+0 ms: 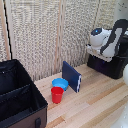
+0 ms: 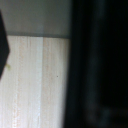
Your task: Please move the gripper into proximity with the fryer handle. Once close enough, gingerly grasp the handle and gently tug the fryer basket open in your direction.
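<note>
In the exterior view the black fryer (image 1: 108,67) stands on the wooden table (image 1: 95,102) at the exterior view's right. The bulky white arm (image 1: 107,36) bends down over it. The flat white block (image 1: 97,51) at the arm's end sits at the fryer's top edge, on the side facing the exterior view's left. The claw's fingers are too small to make out there. The fryer handle and the basket front do not show. The wrist view is blurred: a black surface, probably the fryer (image 2: 100,65), is very close, beside pale wood (image 2: 35,80).
A large soft black case with dividers (image 1: 17,97) fills the exterior view's lower left. A red cup (image 1: 57,94), a blue round object (image 1: 60,83) and an upright dark blue panel (image 1: 71,76) stand mid-table. A woven screen (image 1: 45,30) backs the table.
</note>
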### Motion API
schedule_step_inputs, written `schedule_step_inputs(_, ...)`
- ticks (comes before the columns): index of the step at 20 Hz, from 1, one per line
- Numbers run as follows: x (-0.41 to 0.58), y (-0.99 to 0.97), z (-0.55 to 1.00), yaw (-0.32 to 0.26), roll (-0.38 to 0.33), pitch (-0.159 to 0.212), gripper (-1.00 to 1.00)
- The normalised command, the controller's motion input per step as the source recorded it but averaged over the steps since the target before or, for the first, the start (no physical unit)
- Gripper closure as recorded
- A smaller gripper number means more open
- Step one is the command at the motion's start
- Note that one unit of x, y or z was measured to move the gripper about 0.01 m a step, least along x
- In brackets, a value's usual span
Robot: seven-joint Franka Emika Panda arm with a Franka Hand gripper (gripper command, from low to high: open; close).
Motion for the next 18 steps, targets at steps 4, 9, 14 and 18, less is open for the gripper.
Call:
schedule_step_inputs(4,0.006,0.04,0.00,-0.012,0.084,0.064,1.00)
schedule_step_inputs(9,0.001,0.20,0.14,-0.067,0.230,0.168,1.00)
schedule_step_inputs(14,0.000,0.39,0.03,-0.060,0.334,0.163,1.00)
schedule_step_inputs(18,0.000,0.41,0.06,-0.091,0.337,0.117,1.00)
